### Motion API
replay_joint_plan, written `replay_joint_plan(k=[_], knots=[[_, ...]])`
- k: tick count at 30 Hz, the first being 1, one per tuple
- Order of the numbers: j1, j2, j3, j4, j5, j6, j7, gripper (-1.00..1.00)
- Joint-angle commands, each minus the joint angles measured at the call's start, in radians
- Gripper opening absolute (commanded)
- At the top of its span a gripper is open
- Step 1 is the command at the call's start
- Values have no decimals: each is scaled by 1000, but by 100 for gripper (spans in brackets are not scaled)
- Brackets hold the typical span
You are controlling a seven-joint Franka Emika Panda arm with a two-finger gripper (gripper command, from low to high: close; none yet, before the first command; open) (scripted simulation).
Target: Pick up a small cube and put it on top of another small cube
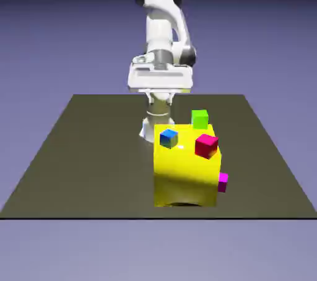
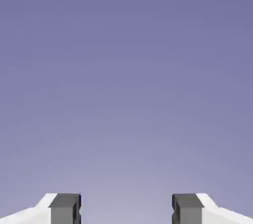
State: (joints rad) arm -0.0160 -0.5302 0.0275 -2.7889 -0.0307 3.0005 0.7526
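Hovering high above the table [image 1: 80, 162], the tool [image 2: 126, 210] has its two grey fingertips [image 2: 65, 208] spread well apart with nothing between them; the hand view shows only the plain blue-violet backdrop, so no cube lies in its line of sight.

In the exterior view the hand sits near the arm's base, and every block lies below it and nearer the camera. The big yellow block [image 1: 184, 174] stands closest under the tool. The small blue cube [image 1: 168, 138] appears against its top, toward the exterior view's left, though whether it rests on the block or floats just over it I cannot tell. A crimson cube [image 1: 207, 145] shows at the block's top right edge, and a small magenta cube [image 1: 223, 182] pokes out low at its right side. The small bright green cube [image 1: 199, 119], the one to be stacked upon, shows just beyond the yellow block's far edge, below the tool and slightly to the exterior view's right.

By my reading, the task is barely begun: no cube is gripped, nothing sits on the green cube. Choosing a cube, descending, gripping, carrying and placing all remain.
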Motion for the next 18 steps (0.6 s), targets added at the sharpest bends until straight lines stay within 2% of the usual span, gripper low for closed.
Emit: replay_joint_plan(k=[1,18], knots=[[-2,32,23,36,-41,-39,-27,0],[10,601,393,645,-699,-716,-469,0]])
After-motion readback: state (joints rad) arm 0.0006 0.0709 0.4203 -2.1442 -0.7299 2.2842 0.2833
